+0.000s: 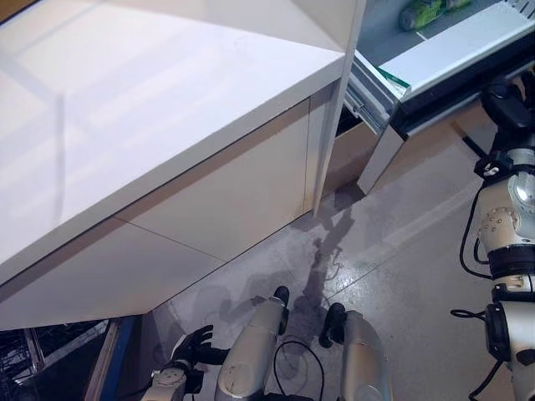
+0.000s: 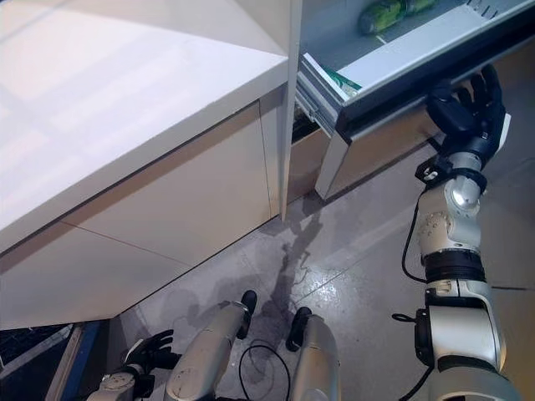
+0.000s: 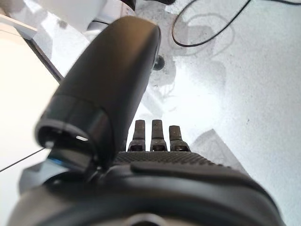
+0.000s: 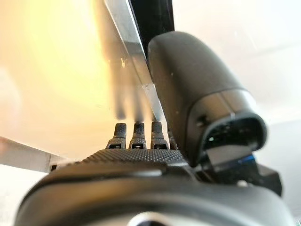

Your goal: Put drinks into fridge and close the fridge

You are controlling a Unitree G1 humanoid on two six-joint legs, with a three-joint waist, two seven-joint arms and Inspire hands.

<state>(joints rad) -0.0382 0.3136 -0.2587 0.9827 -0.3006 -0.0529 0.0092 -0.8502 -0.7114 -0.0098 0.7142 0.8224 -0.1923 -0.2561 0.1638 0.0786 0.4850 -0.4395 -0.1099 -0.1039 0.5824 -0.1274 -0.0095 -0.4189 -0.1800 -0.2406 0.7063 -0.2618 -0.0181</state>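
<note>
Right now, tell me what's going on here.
The robot's right hand is flat against the front of the pulled-out fridge drawer, fingers straight, apparently pushing it shut. A green drink lies inside the drawer. The drawer is not yet closed. The left hand hangs low beside the white counter, open and holding nothing.

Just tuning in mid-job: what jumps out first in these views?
The pulled-out fridge drawer at the upper right stands out, with a green drink lying inside it. The right hand is raised against the drawer's front, fingers straight. A big white counter fills the upper left, and the left hand hangs idle low near the floor.
</note>
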